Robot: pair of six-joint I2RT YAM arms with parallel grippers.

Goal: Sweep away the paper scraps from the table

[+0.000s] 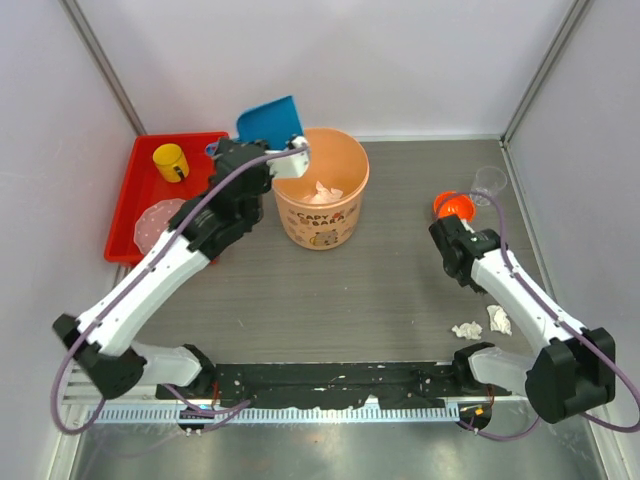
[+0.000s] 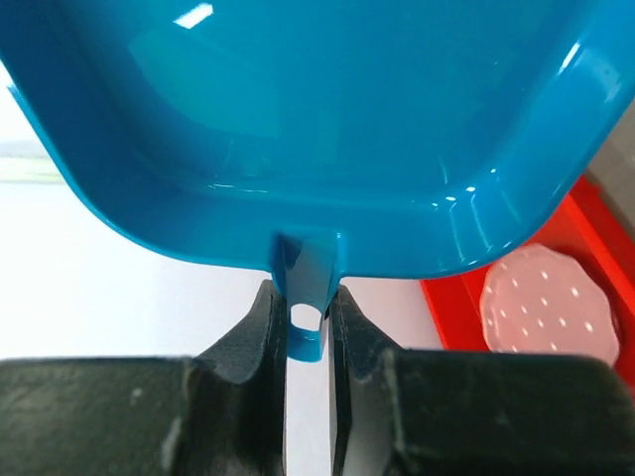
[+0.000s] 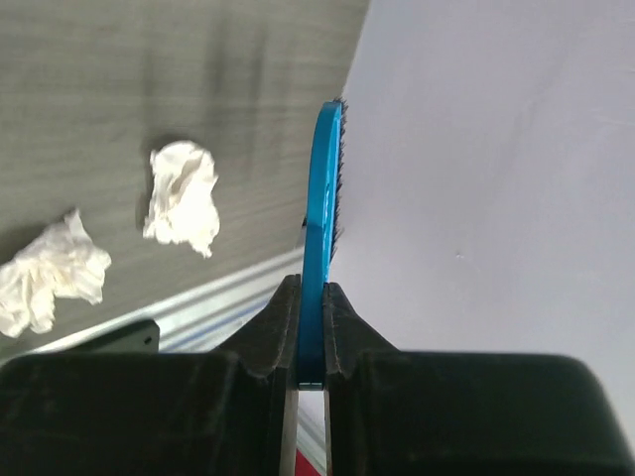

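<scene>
While two paper scraps lie side by side on the counter, well off to the near right of the orange bucket, one more wad sits down inside that bucket. Now look at the bucket's far left rim: the left end effector is pinching the tab handle of the blue dustpan, with the pan raised and tipped, and its inside looks bare. I'd call this the tail of a dump. To do it well, hold the pan's lip over the bucket's mouth until nothing clings, then carry it off level. To the right of the bucket, the right end effector is pressed tight on a thin blue brush. After the dump it wants low strokes, pushing both scraps toward a flat-laid pan.
</scene>
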